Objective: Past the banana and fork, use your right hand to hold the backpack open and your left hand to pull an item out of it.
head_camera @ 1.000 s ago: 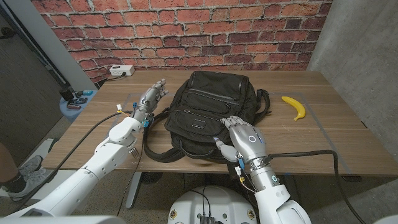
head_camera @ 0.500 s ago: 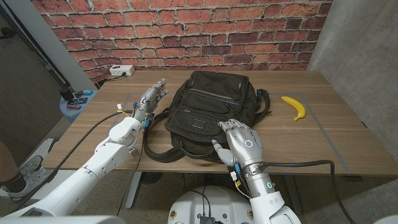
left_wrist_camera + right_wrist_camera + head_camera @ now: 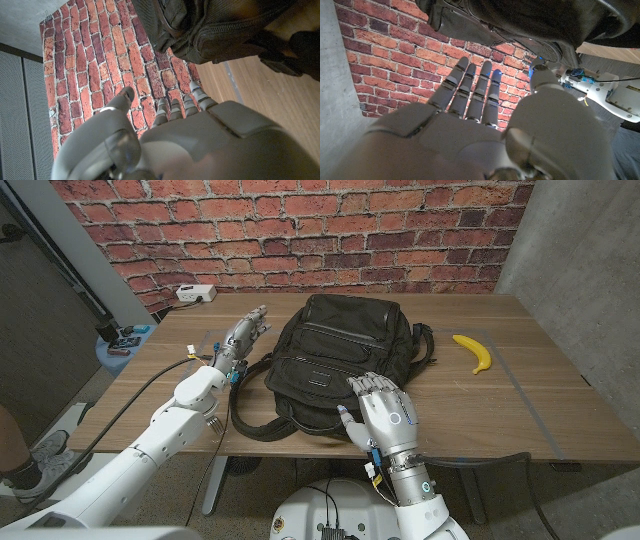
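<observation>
The left hand (image 3: 245, 332), smooth grey metal, reaches with straight, spread fingers holding nothing, at the backpack's nine o'clock. The backpack (image 3: 335, 355), black woven nylon, slumps mid-table. The right hand (image 3: 382, 410) hovers at its five o'clock edge, fingers extended, gripping nothing. A curved yellow banana (image 3: 474, 351) lies at its three o'clock.

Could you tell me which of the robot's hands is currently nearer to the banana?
Right. The right hand hovers at the backpack's near edge; the left hand is beyond the backpack's far side from the banana.
</observation>
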